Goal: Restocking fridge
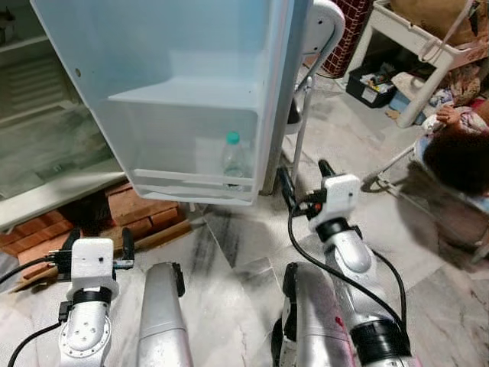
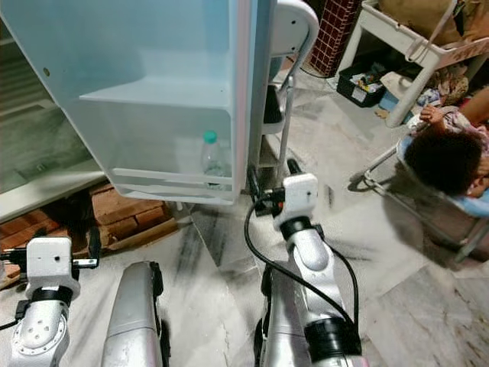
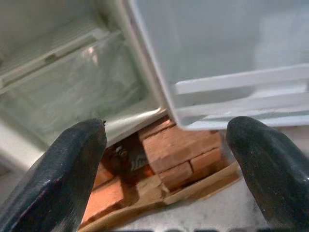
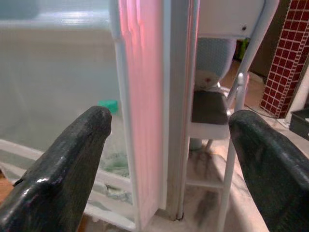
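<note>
Bottle [image 1: 234, 157] stands upright in fridge door [image 1: 191, 92] lower rack. Likely light, smooth plastic; best taken at the body below the cap. Right end effector [image 1: 304, 182] spread wide, empty, at door edge. Left end effector [image 1: 98, 243] apart, empty, low.

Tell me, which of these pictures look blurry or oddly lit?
Right wrist view: the fridge door edge carries a pink glare, and the near black fingers are soft. Left wrist view: the fingers blur, while the bricks read clearly. Eye views: evenly lit, and the bottle looks hazy behind the frosted door shelf.
</note>
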Controlling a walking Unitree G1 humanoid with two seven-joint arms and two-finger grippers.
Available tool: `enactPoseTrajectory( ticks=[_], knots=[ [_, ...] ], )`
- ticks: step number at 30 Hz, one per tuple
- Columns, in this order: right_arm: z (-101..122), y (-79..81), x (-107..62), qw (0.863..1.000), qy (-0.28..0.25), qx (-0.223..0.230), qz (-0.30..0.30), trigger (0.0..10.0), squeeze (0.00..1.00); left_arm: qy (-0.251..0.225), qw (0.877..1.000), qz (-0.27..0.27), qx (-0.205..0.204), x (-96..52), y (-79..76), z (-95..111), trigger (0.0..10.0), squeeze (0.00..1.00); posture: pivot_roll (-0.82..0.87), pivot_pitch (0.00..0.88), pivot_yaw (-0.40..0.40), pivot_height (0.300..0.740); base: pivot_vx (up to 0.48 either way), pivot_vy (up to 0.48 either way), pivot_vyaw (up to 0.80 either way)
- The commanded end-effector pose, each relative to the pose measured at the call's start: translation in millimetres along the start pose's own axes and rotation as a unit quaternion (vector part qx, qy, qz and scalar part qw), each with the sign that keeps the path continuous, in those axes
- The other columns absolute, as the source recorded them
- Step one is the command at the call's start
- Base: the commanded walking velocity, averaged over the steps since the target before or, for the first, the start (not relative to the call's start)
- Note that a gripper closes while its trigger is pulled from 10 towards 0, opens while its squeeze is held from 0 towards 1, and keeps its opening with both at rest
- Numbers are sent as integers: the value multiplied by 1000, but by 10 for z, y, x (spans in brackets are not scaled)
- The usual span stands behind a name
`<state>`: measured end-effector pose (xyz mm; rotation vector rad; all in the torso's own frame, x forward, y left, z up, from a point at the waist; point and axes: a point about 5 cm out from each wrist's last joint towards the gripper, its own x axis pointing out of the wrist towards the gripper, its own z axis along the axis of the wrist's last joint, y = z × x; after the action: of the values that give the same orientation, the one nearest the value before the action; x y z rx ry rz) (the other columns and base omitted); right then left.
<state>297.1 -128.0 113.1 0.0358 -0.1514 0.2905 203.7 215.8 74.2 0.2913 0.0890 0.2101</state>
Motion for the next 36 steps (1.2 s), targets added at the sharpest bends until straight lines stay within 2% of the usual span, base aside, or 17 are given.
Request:
enactPoseTrajectory(
  ticks=[1, 6, 8, 11, 26, 36],
  knots=[
    [212, 30, 107, 999, -29, 18, 4, 10000, 0, -7, 1000, -13, 1, -1, -14, 25, 10000, 0, 77, 76, -10, 555, 0, 0, 0],
    [254, 71, 149, 999, -35, 16, 6, 10000, 0, -9, 1000, -29, 4, 7, -44, 17, 10000, 0, 77, 65, -5, 580, 0, 0, 0],
    [278, 107, 173, 999, -36, 37, 10, 10000, 0, -13, 1000, -25, 4, 27, -54, 22, 10000, 0, 77, 46, -3, 600, 0, 0, 0],
    [295, 138, 170, 999, -37, 29, 25, 10000, 0, -17, 999, -29, 4, 41, -77, 30, 10000, 0, 75, 28, -1, 620, 0, 0, 0],
    [268, 31, 216, 999, -26, 25, 7, 10000, 0, -24, 999, -47, 3, 137, -118, 34, 10000, 0, 62, 6, 9, 705, 0, 0, 0],
    [223, -28, 180, 999, -19, 25, -10, 10000, 0, -27, 998, -58, 21, 151, -176, 33, 10000, 0, 61, 11, 11, 740, 0, 0, 0]
  ],
)
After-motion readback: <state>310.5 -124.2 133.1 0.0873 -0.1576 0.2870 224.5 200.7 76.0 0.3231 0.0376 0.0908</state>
